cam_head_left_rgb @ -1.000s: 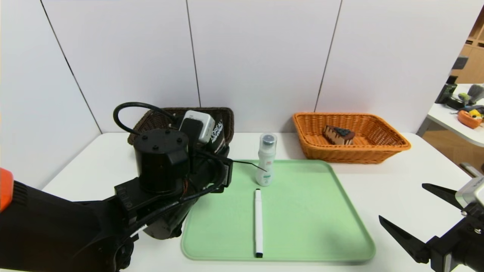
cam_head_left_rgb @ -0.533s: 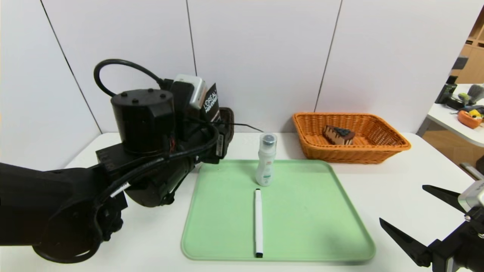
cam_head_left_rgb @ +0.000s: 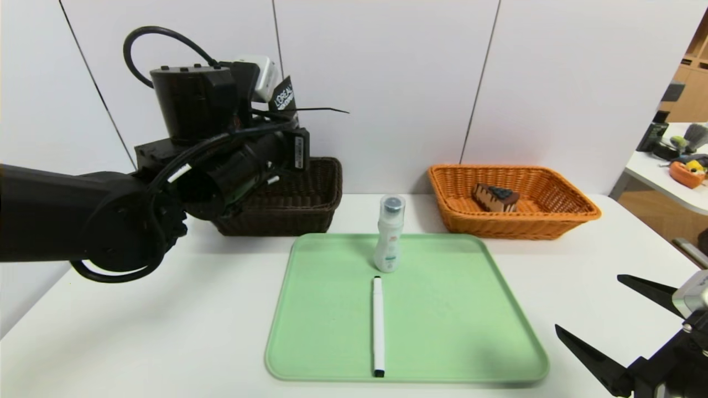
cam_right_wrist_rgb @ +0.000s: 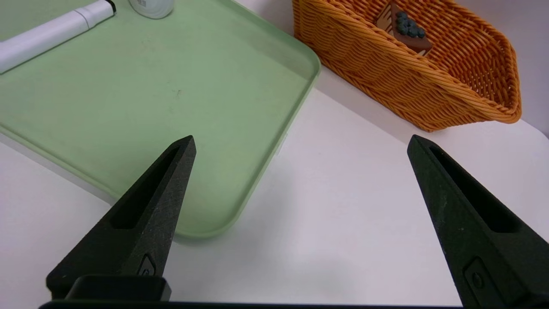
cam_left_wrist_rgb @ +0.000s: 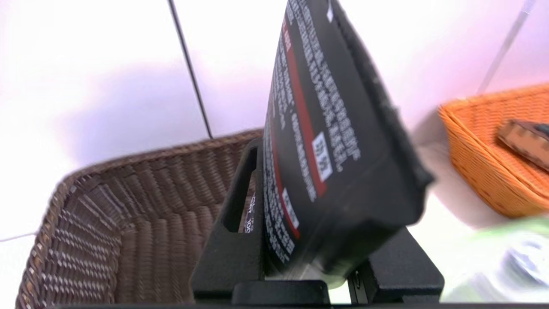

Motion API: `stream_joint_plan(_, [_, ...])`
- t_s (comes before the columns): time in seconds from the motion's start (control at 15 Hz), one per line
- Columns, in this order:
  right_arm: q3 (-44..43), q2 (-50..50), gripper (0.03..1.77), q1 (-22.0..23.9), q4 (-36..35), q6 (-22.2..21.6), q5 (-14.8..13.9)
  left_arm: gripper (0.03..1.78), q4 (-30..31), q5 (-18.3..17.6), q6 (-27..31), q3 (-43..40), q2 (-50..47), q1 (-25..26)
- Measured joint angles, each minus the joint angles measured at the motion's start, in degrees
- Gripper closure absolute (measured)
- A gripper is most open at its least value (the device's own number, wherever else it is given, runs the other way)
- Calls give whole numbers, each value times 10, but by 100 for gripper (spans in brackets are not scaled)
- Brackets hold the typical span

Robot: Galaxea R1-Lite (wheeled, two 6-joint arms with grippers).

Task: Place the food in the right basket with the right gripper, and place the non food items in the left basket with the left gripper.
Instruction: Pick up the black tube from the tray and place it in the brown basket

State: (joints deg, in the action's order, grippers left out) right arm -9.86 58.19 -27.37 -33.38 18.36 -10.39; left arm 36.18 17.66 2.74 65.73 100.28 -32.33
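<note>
One black L'Oréal Men Expert package (cam_left_wrist_rgb: pixel 317 141), printed in white with red stripes, clamped between the fingers of the left gripper (cam_left_wrist_rgb: pixel 315 257), raised near the dark brown wicker basket (cam_head_left_rgb: pixel 293 213). What appears to be more of the package's print, seen only through the finger's slot.

One orange wicker basket (cam_head_left_rgb: pixel 514 224), holding one slice of chocolate cake (cam_head_left_rgb: pixel 496 198) with blueberries on top.

One green tray (cam_head_left_rgb: pixel 453 320), on the white table (cam_head_left_rgb: pixel 166 331), between and nearer than the baskets. On it: one white bottle with clear cap (cam_head_left_rgb: pixel 389 237), upright; one white marker with black ends (cam_head_left_rgb: pixel 378 326), lying.

One right gripper (cam_right_wrist_rgb: pixel 302 143), idle beside the tray, fingers spread wide, empty.
</note>
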Motion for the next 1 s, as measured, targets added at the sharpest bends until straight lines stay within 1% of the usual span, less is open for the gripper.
stream_joint_plan(0.33, [3, 2, 10, -8, 1, 0, 0, 131, -43, -21, 0, 89, 67, 42])
stream_joint_plan(0.67, [8, 1, 10, -12, 0, 0, 0, 131, -129, -33, 0, 172, 135, 73])
stream_joint_plan(0.8, [8, 1, 10, -12, 0, 0, 0, 131, -160, -35, -2, 192, 156, 84])
stream_joint_plan(1.0, [8, 1, 10, -15, 0, 0, 0, 131, -186, -33, -4, 197, 177, 90])
